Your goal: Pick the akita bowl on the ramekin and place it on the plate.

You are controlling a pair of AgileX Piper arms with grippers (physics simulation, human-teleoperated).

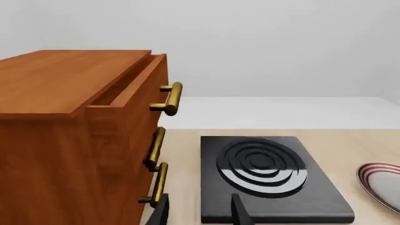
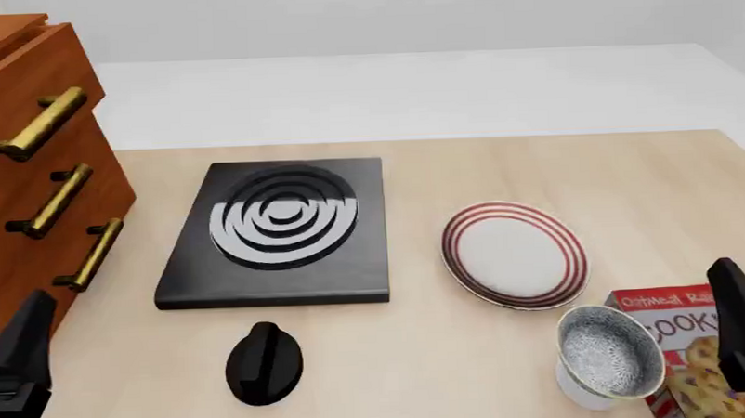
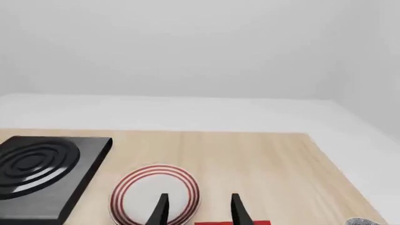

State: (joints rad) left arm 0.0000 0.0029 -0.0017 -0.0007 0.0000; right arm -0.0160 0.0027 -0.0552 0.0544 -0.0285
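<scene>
Left wrist view: left end effector [image 1: 200, 213], two dark fingers spread, nothing between them. Wooden cabinet [image 1: 69, 136] with brass handles, top drawer slightly open; black stove block [image 1: 269, 180] with concentric rings; edge of the plate [image 1: 381, 185] on the pale surface [image 1: 350, 145].

Front view: akita bowl [image 2: 611, 354], speckled inside, seated on the ramekin [image 2: 583, 390] near the surface's near right corner, just beside a red cookie box [image 2: 681, 347]. Plate lies between stove block and bowl, apart from both. Black knob [image 2: 265, 361] near the near edge, in front of the stove block. Both arms low at the near corners.

Right wrist view: right end effector [image 3: 198, 211], fingers spread, empty, with the plate beyond them
</scene>
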